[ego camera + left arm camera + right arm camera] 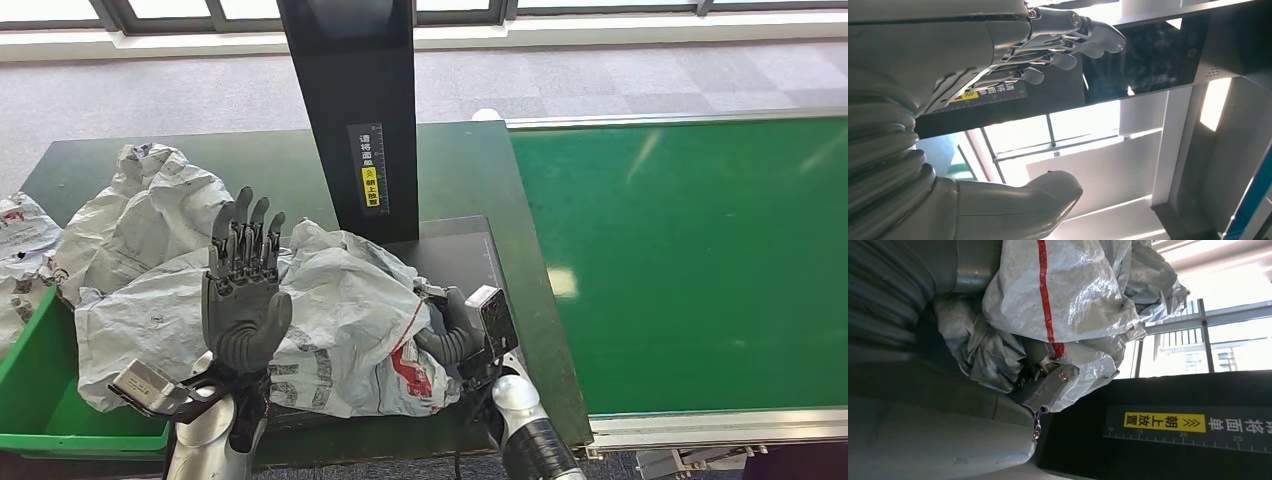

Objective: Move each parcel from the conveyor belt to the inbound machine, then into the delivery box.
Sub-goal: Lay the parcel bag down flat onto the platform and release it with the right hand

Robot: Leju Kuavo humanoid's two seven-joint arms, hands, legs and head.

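Left hand [243, 290]: raised upright above the near edge of the dark table, palm toward the head camera, fingers [1088, 37] extended and apart, nothing in it. In the left wrist view the fingers stand before the black upright column of the inbound machine [350, 110], not touching it.

Right hand [462, 330]: at the right side of the crumpled grey plastic parcel bag with red print [350, 320], fingers wrapped into its folds. The right wrist view shows the bag's grey film and red stripe [1058, 300] bunched against the palm, with a metal fingertip [1048, 385] pressed into it (the grasp reads as firm, though most of the fingers are hidden by the film).

The parcel lies on the dark flat platform [460, 250] at the foot of the column, directly below the yellow label [371, 185].

A second crumpled grey-white bag [150, 210] lies just beside it over the green delivery box, toward the left. The green plastic delivery box [30, 390] sits at the table's left near corner. The green conveyor belt [690, 260] lies to the right.
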